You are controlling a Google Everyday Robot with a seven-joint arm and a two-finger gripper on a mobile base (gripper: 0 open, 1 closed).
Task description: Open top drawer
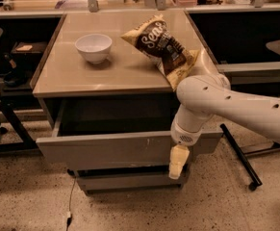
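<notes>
The top drawer (115, 148) is a wide grey handleless drawer under the counter, pulled out toward me, its dark inside showing behind the front. Pale scratches mark the front right of centre. My white arm comes in from the right. My gripper (177, 161) hangs in front of the drawer front's right part, its pale fingertip (176, 166) pointing down past the drawer's lower edge. A narrower grey drawer front (130, 181) sits below.
On the counter top (72, 76) stand a white bowl (94, 47) and a tilted chip bag (164, 49). A dark chair frame (0, 114) is at the left. Black legs of a stand (240, 158) are at the right. A cable (70, 201) lies on the floor.
</notes>
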